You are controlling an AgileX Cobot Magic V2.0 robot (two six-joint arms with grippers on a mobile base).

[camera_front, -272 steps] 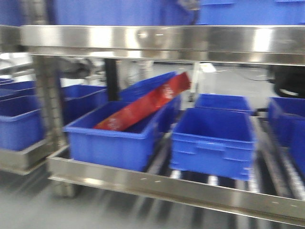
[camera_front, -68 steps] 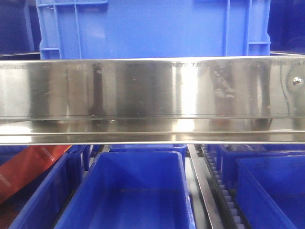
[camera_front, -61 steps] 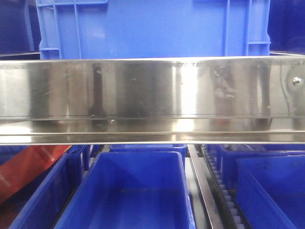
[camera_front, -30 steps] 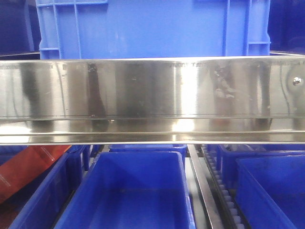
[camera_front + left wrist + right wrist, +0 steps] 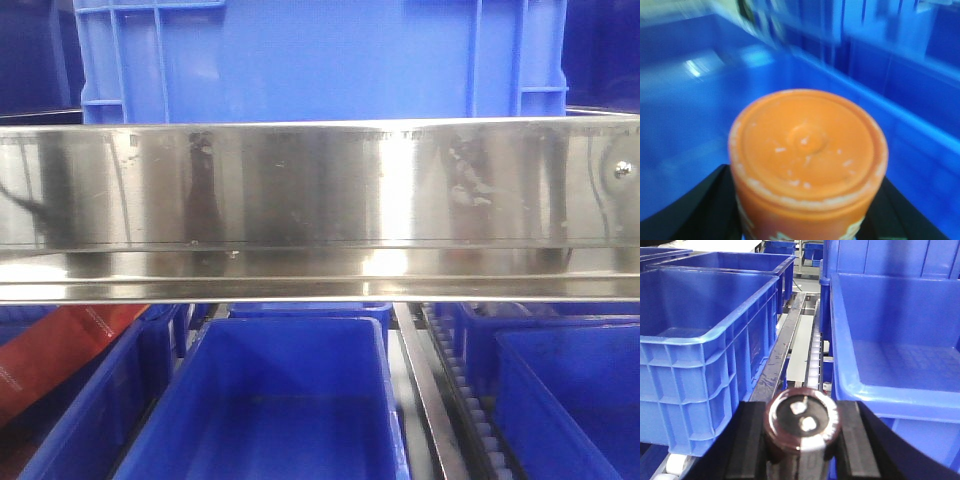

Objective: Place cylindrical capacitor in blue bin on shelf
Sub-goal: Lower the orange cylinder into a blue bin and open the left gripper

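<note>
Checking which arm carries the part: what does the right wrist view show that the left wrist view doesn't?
Only the right wrist: the cylindrical capacitor, clamped in the right gripper, in front of a roller track. Only the left wrist: a blurred orange container between the black fingers of the left gripper. Both: blue bins.

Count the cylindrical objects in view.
2. An orange cylindrical container is in the left gripper; the dark brown cylindrical capacitor is in the right gripper. The blue plastic bins may hide more.
</note>
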